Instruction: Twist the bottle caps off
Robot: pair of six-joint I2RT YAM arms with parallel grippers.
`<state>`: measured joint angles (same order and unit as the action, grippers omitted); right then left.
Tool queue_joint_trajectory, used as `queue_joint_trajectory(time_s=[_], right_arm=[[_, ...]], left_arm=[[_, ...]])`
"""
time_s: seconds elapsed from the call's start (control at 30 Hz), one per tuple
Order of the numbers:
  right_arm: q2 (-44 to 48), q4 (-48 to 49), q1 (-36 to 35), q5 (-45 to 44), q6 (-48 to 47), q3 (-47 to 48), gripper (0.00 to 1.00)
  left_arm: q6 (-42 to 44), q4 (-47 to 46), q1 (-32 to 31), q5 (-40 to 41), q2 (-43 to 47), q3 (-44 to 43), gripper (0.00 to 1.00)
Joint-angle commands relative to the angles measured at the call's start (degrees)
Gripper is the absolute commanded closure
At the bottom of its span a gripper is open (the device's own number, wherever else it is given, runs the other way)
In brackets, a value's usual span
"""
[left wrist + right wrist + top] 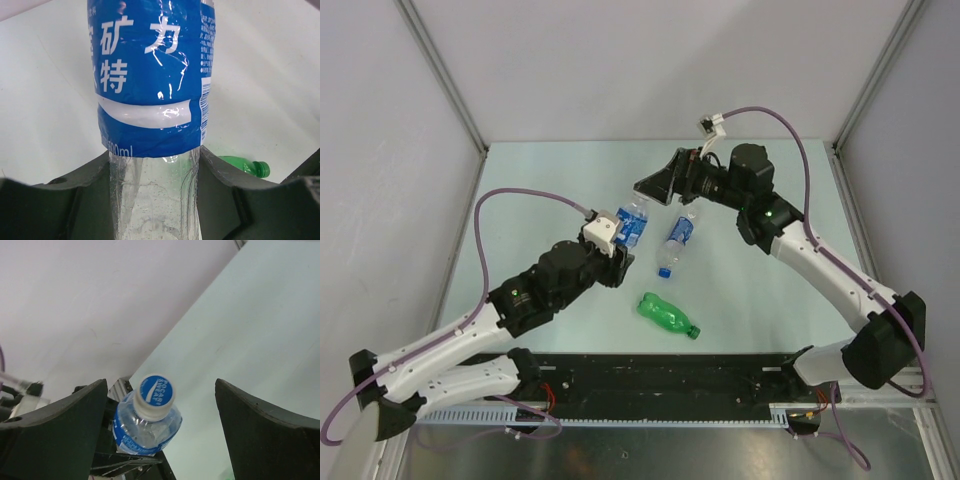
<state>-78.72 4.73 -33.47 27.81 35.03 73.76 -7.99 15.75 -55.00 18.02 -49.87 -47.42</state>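
Note:
My left gripper (626, 241) is shut on the lower body of a clear bottle with a blue label (634, 221) and holds it off the table, tilted. In the left wrist view (155, 200) its jaws press both sides of that bottle (152, 75). The bottle's blue-topped cap (155, 391) sits between the wide-open fingers of my right gripper (161, 385), touching neither; the right gripper (646, 191) is at the bottle's top. A second clear bottle (677, 238) lies on the table with a blue cap (664, 271). A green bottle (663, 312) lies nearer, with its green cap (693, 331) on.
The green bottle (240, 164) also shows behind my left fingers. Grey walls with metal corner posts (440, 70) close the table on three sides. A black rail (660, 375) runs along the near edge between the arm bases.

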Motion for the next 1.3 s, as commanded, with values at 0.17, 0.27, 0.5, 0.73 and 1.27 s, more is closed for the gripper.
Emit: queue_joint_trajectory(time_s=[0.17, 0.27, 0.5, 0.73, 1.27], right_arm=[[-3.4, 1.7, 0.0, 1.7, 3.7, 3.1, 0.31], [-3.8, 2.5, 0.2, 3.2, 4.8, 3.1, 0.46], [-3.2, 3.4, 0.6, 5.6, 5.4, 3.1, 0.85], [-1.6, 4.0, 0.7, 8.8, 3.0, 3.0, 0.95], [8.1, 11.5, 0.8, 19.2, -4.2, -0.6, 1.00]], left_arm=[[2.5, 0.1, -1.6, 3.0, -1.5, -3.9, 1.00], [2.5, 0.1, -1.8, 3.1, -1.7, -3.9, 1.00], [2.3, 0.2, -2.0, 3.2, -1.7, -3.5, 1.00], [1.9, 0.0, -2.0, 0.9, 0.2, -2.6, 1.00], [2.1, -7.7, -1.9, -23.4, 4.8, 0.2, 1.00]])
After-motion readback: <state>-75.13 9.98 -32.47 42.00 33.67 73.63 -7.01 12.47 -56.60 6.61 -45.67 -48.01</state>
